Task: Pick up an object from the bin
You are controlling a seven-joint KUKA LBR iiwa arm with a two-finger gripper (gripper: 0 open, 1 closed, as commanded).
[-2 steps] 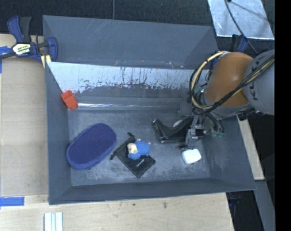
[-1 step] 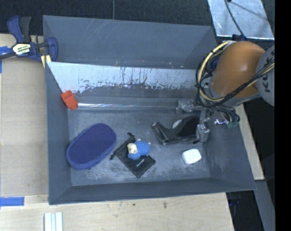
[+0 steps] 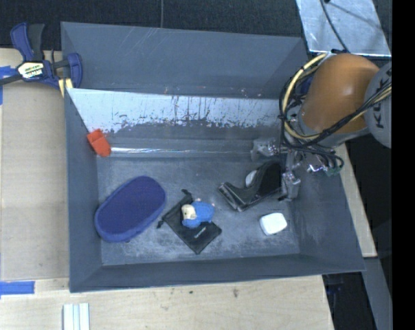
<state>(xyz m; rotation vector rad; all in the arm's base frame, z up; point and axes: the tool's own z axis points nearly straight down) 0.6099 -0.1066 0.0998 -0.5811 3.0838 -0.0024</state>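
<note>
Camera view gives us little writing to read. On the pale casing of the arm (image 3: 379,133) at the right edge we make out part of some black lettering, its first letter looking like a K. Nothing on the things in the bin (image 3: 194,67) is legible to us.

The arm comes in from the right, with its orange cover (image 3: 334,91) and a bundle of black and yellow cables (image 3: 293,105) above the bin's right wall. Below them the end effector (image 3: 259,184) reaches down and to the left, low over the right part of the bin floor. We cannot tell whether it is open or closed, and we see nothing clearly gripped in it. At its lower left end sits a dark piece with a grey edge (image 3: 233,196); we cannot tell whether it belongs to the end effector or is a loose thing.

The nearest loose thing is a small white rounded piece (image 3: 273,223), lying on the floor just in front of the end effector, toward the near right corner and seemingly apart from it. Near the middle of the floor a black drawstring pouch (image 3: 204,236) lies askew with a small blue and cream figure (image 3: 194,213) on it. Left of that lies a large blue oval case (image 3: 130,208). A small orange block (image 3: 97,143) rests at the far left against the back wall, well apart from the rest.
</note>
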